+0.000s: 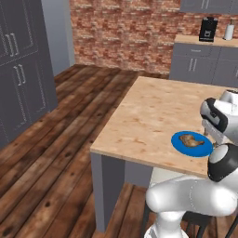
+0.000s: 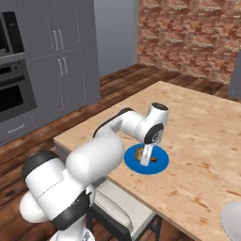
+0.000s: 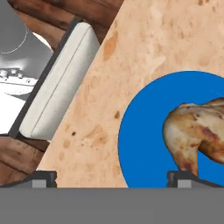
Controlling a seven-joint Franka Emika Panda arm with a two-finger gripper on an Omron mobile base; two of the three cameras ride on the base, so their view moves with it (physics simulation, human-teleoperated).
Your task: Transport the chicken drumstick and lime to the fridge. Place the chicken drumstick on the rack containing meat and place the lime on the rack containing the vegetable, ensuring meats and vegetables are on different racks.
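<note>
My hand might miss the chicken

My gripper is wide apart, holding nothing. The chicken drumstick lies on the blue plate off by one finger, so closing here could just push it away.

A light wooden counter with a speckled top stands on grey legs over a dark brown plank floor. Behind the counter runs a red brick wall. Against that wall, beyond the counter's far corner, sit grey base cabinets with a pale top, carrying a black coffee machine and a white paper roll. Tall grey cupboards with slim handles line the side away from the counter, with a built-in black oven set among them. A pale cushioned stool with a dark frame is tucked at the counter's near edge.
</note>
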